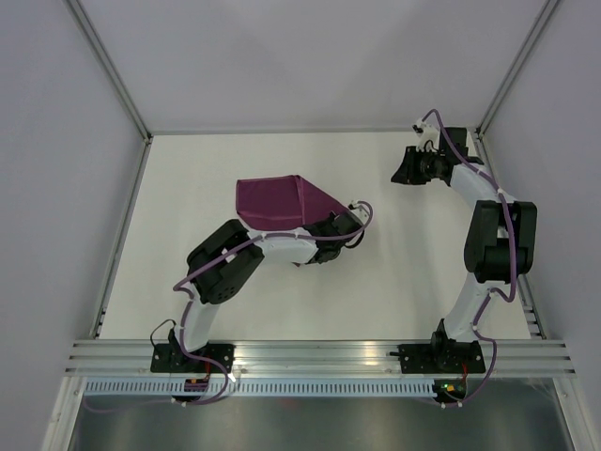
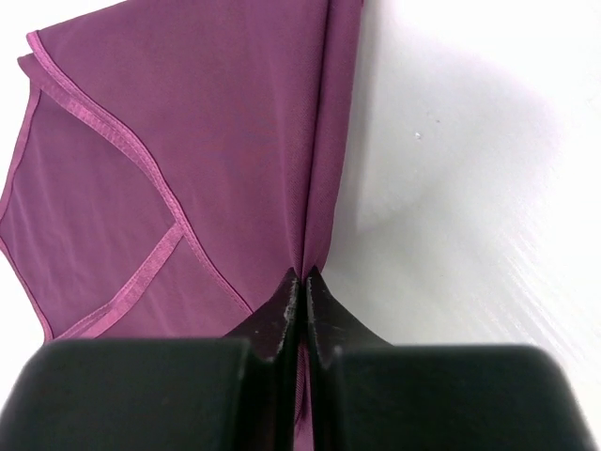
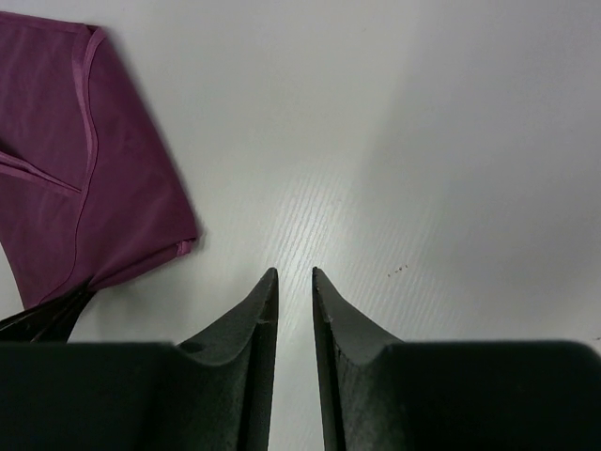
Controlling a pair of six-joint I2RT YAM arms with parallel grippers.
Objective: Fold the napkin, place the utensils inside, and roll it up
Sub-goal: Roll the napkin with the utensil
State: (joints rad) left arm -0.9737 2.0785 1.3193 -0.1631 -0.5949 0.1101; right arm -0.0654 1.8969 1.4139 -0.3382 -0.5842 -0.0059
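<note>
Napkin (image 2: 178,141) fold sits pinched in the left end effector (image 2: 300,287), spreading ahead

Robotics lab test cell, plain white table (image 1: 282,310) boxed in by blank pale grey wall panels (image 1: 310,56) on aluminium posts (image 1: 108,68), two white-and-black robot arms (image 1: 282,248) (image 1: 466,305) bolted to a grooved aluminium rail (image 1: 319,353) at the near edge.

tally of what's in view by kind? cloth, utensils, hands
napkin: 1 (magenta-purple, partly folded, edge pinched in the left hand)
hands: 2 (left hand, right hand, the right one holding nothing, over bare table)
utensils: 0 visible in any view
total: 3
</note>
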